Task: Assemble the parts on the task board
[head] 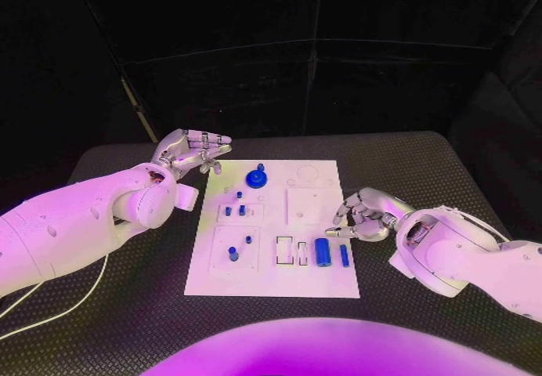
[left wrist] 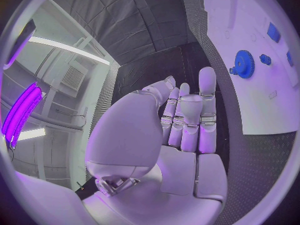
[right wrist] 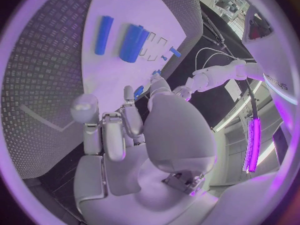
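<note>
The white task board lies in the middle of the table. A blue gear stands near its far edge and shows again as the gear. Small blue pegs stand mid-board, and another peg stands nearer the front. Two blue cylinders lie side by side near the front right, seen as the cylinders. My left hand hovers off the board's far left corner, fingers stretched out and holding nothing. My right hand is at the board's right edge, fingers loosely bent, with nothing in them.
The black ribbed table surrounds the board. Empty white slot frames sit beside the cylinders. A pale cable trails under my left arm at the table's left side.
</note>
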Robot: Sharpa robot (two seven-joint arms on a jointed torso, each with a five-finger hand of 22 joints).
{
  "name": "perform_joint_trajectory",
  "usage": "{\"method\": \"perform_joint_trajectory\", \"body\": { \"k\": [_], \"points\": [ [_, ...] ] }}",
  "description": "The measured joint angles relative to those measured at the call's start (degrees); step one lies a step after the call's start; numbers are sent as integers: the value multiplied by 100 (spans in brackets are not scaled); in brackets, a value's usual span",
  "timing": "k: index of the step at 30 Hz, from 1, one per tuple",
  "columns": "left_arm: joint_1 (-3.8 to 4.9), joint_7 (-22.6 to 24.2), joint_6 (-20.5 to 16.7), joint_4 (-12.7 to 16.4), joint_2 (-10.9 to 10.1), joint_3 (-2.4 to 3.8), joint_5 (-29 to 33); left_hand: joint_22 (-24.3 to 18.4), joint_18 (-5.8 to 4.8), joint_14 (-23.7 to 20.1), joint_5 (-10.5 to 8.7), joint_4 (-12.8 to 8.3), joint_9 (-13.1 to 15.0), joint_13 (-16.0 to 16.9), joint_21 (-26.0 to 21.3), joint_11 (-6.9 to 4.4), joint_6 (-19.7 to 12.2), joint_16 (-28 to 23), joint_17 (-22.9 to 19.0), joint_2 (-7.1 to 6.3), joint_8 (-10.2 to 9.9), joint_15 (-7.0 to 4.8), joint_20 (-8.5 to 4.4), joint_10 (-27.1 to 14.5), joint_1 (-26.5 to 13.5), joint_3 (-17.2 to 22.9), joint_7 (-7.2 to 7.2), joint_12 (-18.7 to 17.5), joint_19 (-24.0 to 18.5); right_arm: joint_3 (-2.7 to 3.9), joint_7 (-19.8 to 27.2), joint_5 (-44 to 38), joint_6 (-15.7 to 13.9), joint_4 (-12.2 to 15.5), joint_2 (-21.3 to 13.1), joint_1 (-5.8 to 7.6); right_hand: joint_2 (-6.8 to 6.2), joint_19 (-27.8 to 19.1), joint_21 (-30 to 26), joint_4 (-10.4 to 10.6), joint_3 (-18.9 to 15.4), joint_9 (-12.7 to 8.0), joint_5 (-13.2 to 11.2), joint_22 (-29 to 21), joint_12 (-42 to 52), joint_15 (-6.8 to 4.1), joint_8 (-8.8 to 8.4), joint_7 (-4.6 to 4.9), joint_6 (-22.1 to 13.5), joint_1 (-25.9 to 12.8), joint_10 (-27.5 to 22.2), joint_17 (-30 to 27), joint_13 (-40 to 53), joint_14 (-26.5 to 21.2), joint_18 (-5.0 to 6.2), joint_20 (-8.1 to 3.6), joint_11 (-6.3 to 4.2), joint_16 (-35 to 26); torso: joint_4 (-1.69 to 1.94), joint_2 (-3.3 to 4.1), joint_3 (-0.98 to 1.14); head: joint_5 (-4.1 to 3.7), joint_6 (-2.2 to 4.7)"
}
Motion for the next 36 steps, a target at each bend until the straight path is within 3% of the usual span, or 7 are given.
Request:
{"method": "perform_joint_trajectory", "body": {
  "k": [5,12,18,21,25,30,36],
  "points": [
    [-4,2,0,20,-3,0,0,0,0,0,0,0,0,0,0,0,0,0,0,0,0,0,0,0,0,0,0,0,0,-13,-430,-422,122,72,35,-191,59,53,64,50,-208,100,0,111,254,1,186,-11,-51,-239,126,0,287,0,1,-13,-22,57,-19,-11,-10,-18,-19],
    [-8,2,1,26,-14,0,0,0,0,0,0,0,0,0,0,0,0,0,1,0,0,0,0,0,0,0,0,0,0,-10,-766,-821,230,71,153,-258,24,102,114,53,-274,179,-135,217,378,1,339,-33,-74,-398,196,-1,325,1,1,-23,-51,67,-29,-15,-10,6,-35],
    [-9,2,2,20,-10,0,0,0,0,0,0,0,0,0,0,0,0,0,1,0,0,0,0,0,0,0,0,0,0,-9,-921,-1032,282,25,292,-311,16,102,114,57,-279,204,-214,248,405,1,366,-30,-111,-426,216,-1,325,1,2,-23,-30,91,-27,-12,-9,3,-46],
    [-11,2,3,18,-3,0,0,0,0,0,0,0,0,0,0,0,0,0,1,0,0,0,0,0,0,0,0,-1,0,-10,-957,-1089,302,-49,367,-329,39,128,134,57,-279,211,-214,256,444,1,398,-30,-111,-449,216,-1,325,1,-90,-23,-30,91,-27,-9,-7,7,-54],
    [-15,2,4,17,4,0,0,0,0,0,0,0,0,0,0,0,0,0,1,0,0,0,0,0,0,0,0,-1,0,-10,-988,-1146,328,-155,466,-376,61,142,138,57,-279,235,-214,273,475,2,449,-35,-116,-471,237,-2,325,1,-90,-22,-51,91,-27,-8,-7,12,-62],
    [-18,2,7,17,8,0,0,0,0,0,0,0,0,0,0,0,0,0,1,0,0,0,0,0,0,0,0,-1,0,-10,-1005,-1190,385,-248,600,-438,70,142,161,41,-262,270,-70,305,541,2,515,-46,-128,-462,278,-2,325,1,-89,-22,-51,112,-24,-7,-8,10,-63],
    [-19,2,8,11,8,0,0,0,0,0,0,0,0,0,0,0,0,0,2,0,0,0,0,0,0,0,0,-1,0,7,-1031,-1228,454,-308,678,-470,182,142,167,46,-231,314,25,330,570,2,583,-63,-142,-458,278,-2,324,1,-89,-22,-51,112,-23,-9,-10,-5,-49]
  ]
}}
